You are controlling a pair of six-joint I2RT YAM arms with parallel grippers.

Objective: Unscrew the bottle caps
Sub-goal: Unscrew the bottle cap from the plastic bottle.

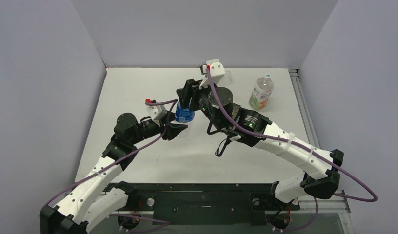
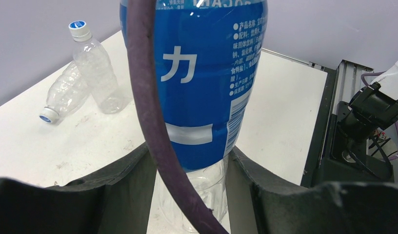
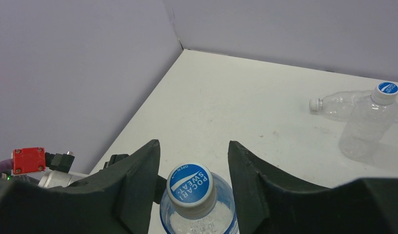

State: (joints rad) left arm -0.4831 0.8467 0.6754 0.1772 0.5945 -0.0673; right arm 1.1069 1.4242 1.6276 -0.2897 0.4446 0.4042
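The blue-labelled bottle [image 1: 184, 115] is held upright in the air above mid-table. My left gripper [image 1: 179, 128] is shut on its clear lower part; in the left wrist view [image 2: 191, 157] both fingers press against the bottle [image 2: 207, 83]. Its blue cap [image 3: 189, 184] sits between the fingers of my right gripper [image 3: 193, 148], which is open with a gap on each side. In the top view the right gripper [image 1: 186, 99] hovers over the bottle's top. Two plain bottles lie beyond: one upright [image 3: 367, 124] with a blue cap [image 3: 387, 88], one on its side [image 3: 339, 103].
The wider orange-and-green labelled bottle [image 1: 261, 92] stands upright at the back right, its white cap on. The purple cable [image 2: 148, 97] crosses the left wrist view in front of the held bottle. Grey walls enclose the table on three sides.
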